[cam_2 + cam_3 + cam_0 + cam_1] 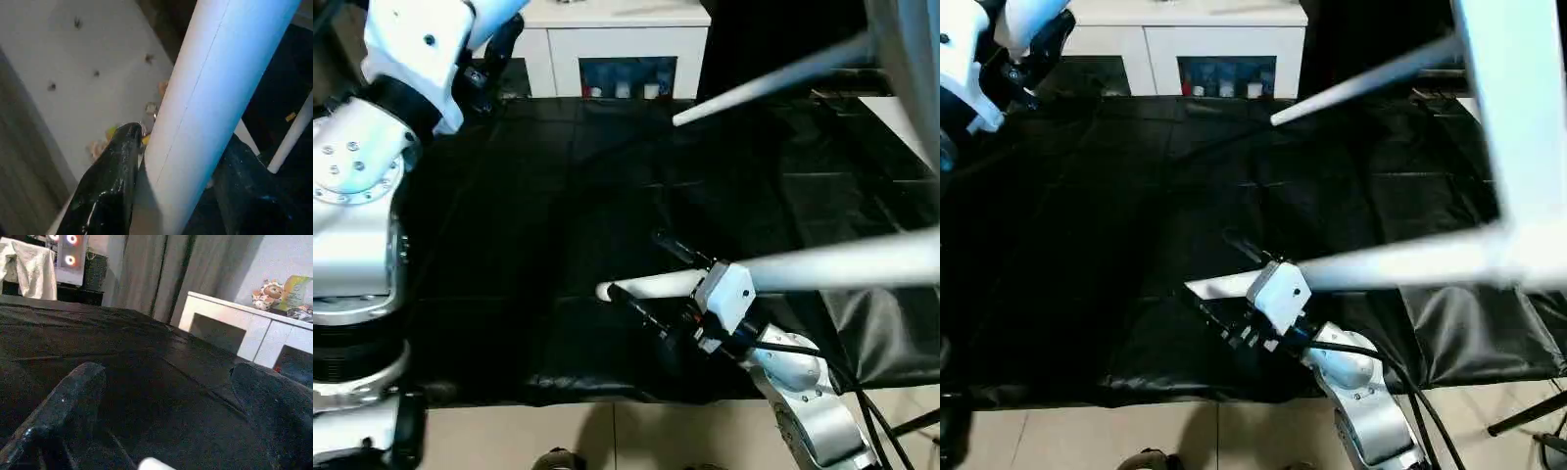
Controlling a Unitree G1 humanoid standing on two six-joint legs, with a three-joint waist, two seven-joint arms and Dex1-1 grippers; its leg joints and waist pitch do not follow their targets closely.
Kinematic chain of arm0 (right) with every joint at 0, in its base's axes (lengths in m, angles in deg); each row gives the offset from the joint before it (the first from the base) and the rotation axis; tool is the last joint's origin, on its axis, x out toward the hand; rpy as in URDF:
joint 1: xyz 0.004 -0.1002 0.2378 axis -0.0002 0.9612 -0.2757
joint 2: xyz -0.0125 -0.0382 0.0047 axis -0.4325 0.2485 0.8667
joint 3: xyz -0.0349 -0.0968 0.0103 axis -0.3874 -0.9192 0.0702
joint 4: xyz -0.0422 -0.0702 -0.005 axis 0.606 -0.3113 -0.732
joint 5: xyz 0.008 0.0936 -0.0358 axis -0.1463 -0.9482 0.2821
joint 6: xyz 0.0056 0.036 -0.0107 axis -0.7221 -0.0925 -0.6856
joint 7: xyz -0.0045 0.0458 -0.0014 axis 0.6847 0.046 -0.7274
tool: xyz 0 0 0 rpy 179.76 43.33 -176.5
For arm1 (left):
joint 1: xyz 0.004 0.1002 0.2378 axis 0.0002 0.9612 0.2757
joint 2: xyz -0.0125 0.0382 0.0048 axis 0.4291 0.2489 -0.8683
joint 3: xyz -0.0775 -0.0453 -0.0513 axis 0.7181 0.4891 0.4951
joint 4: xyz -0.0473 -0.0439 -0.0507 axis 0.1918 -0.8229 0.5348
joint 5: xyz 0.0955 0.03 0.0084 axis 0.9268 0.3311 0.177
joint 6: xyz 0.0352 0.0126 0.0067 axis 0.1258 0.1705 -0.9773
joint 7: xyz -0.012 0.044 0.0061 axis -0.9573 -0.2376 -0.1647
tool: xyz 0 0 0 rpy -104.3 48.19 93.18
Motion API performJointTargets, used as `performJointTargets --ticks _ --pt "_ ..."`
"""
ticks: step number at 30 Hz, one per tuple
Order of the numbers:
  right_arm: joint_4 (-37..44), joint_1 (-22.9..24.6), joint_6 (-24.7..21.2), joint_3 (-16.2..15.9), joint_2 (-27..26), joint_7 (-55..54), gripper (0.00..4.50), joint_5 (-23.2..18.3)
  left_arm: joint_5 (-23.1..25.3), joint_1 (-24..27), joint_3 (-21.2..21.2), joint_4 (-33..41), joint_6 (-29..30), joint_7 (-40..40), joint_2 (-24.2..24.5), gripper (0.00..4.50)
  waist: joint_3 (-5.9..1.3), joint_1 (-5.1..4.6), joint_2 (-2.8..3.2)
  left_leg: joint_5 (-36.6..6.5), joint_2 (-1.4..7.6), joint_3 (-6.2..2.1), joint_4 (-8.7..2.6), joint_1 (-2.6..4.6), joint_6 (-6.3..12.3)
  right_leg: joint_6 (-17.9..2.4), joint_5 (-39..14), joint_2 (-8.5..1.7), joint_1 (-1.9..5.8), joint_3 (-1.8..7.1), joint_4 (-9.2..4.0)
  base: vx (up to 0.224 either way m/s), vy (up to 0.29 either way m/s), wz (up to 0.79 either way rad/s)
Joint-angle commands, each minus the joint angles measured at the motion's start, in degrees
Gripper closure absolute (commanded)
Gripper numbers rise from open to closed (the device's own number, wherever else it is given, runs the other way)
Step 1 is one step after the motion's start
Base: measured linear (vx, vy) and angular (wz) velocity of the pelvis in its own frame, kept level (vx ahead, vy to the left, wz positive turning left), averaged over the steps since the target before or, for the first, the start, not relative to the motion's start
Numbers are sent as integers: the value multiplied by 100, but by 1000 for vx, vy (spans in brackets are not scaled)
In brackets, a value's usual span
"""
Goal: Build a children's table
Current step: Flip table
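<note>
**Left claw holds 1 leg, right claw spread around another**

The left claw point(166, 196) grips a white tube leg point(215, 98), its black fingers point(110, 186) pressed on either side, raised near the far left corner of the black-covered surface point(538, 196). The right claw point(641, 279) sits near the front edge, fingers wide, straddling the tip of a second leg point(651, 286) slanting down from the right. 2 more legs point(773, 78) slant in from the right. A white cabinet point(617, 39) stands behind the far edge.
</note>
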Motion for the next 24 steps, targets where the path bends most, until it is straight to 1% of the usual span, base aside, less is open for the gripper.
performJointTargets --ticks 1,2,3,4,5,6,7,8,9,10,11,12,14,15,16,17,19,20,21,22,23,24 --pt "182 72 -46 41 5 -2 0 -84 -430 123 768 135 376 593 -327 253 -338 -22 -54 -1449 178 -89 -462 97 151 -996 -1190 -232 215 124 -412 0 0 0" --pt "182 72 -46 41 5 -2 0 -84 -430 123 768 135 376 593 -327 253 -334 -30 -55 -1402 179 -89 -464 87 167 -1019 -1109 -229 219 120 -408 0 0 0" --pt "189 102 -58 55 15 -9 0 -98 -505 242 866 189 376 686 -427 253 -330 -49 -76 -1362 170 -85 -461 68 202 -1040 -1045 -226 234 112 -408 0 0 0" --pt "194 138 -64 67 28 -4 0 -122 -591 358 940 238 364 737 -524 253 -333 -52 -90 -1354 173 -80 -457 79 226 -1049 -1029 -225 231 111 -412 0 0 0" --pt "194 138 -64 67 28 -4 0 -122 -591 358 940 238 364 737 -524 253 -335 -55 -76 -1288 172 -74 -448 79 294 -1082 -934 -222 229 115 -417 0 0 0" --pt "201 186 -71 79 45 25 0 -151 -689 493 1005 286 242 764 -627 253 -354 -48 -56 -1252 173 -80 -436 87 309 -1114 -865 -228 232 111 -400 0 0 0" --pt "201 186 -71 79 45 25 0 -151 -689 493 1005 286 242 764 -627 253 -354 -48 -56 -1252 173 -80 -436 87 309 -1114 -865 -228 232 111 -400 0 0 0" --pt "224 256 -79 116 64 73 0 -240 -808 729 1105 336 12 791 -792 253 -342 -53 -88 -1192 182 -81 -437 75 348 -1150 -743 -228 241 105 -400 0 0 0" --pt "258 350 -20 187 91 102 0 -322 -1005 1139 1225 384 -497 709 -1016 253 -335 -59 -98 -1197 185 -84 -438 69 395 -1170 -685 -229 247 100 -408 0 0 0" --pt "264 371 -9 210 96 109 0 -357 -1083 1265 1240 392 -710 638 -1072 253 -324 -70 -105 -1227 193 -75 -448 60 406 -1164 -693 -228 247 104 -421 0 0 0" --pt "261 407 25 252 117 114 0 -387 -1211 1547 1246 420 -1320 491 -1177 253 -329 -56 -100 -1264 195 -91 -442 64 436 -1158 -711 -237 249 99 -426 0 0 0" --pt "232 427 91 291 137 93 0 -369 -1328 1778 1243 477 -1695 378 -1283 254 -337 -57 -98 -1271 214 -82 -445 76 437 -1146 -639 -226 239 107 -427 0 0 0" --pt "195 454 129 353 115 41 0 -388 -1464 1984 1185 569 -1859 190 -1355 254 -342 -58 -82 -1284 225 -85 -453 90 425 -1160 -527 -215 232 106 -405 0 0 0" --pt "188 465 131 372 107 28 0 -399 -1511 2049 1164 601 -1926 121 -1378 259 -331 -26 -56 -1345 259 -69 -447 151 390 -1204 -359 -181 168 108 -402 0 0 0" --pt "179 474 144 403 94 -5 0 -401 -1546 2156 1179 616 -2040 102 -1438 259 -321 -13 -54 -1360 261 -71 -453 148 373 -1209 -316 -176 171 102 -398 0 0 0" --pt "177 479 152 415 93 -15 0 -396 -1544 2255 1160 629 -2119 78 -1450 261 -292 -11 -95 -1454 265 -61 -470 141 337 -1188 -316 -176 177 99 -408 0 0 0" --pt "172 484 187 431 101 -46 0 -351 -1515 2420 1141 631 -2247 85 -1482 266 -285 -9 -118 -1557 262 -72 -486 124 288 -1120 -398 -202 211 101 -401 0 0 0" --pt "172 489 197 440 104 -67 0 -350 -1553 2523 1171 633 -2323 129 -1567 268 -276 -17 -121 -1602 263 -74 -494 120 259 -1075 -483 -211 214 103 -411 0 0 0" --pt "174 493 199 444 108 -75 0 -355 -1540 2626 1160 631 -2412 137 -1593 268 -274 -23 -140 -1630 261 -73 -494 120 234 -1041 -547 -218 218 108 -417 0 0 0" --pt "184 502 212 475 95 -91 0 -364 -1539 2771 1187 573 -2603 207 -1652 271 -270 -25 -139 -1641 260 -78 -497 109 236 -1026 -585 -226 221 109 -422 0 0 0" --pt "195 511 197 503 89 -104 0 -376 -1395 2936 1190 514 -2767 322 -1659 274 -268 -35 -156 -1665 254 -72 -497 101 226 -973 -663 -222 227 111 -433 0 0 0" --pt "174 505 172 537 97 -178 0 -273 -1183 3111 1206 418 -2893 488 -1672 277 -265 -49 -158 -1648 257 -81 -500 86 241 -924 -663 -222 232 111 -438 0 0 0"
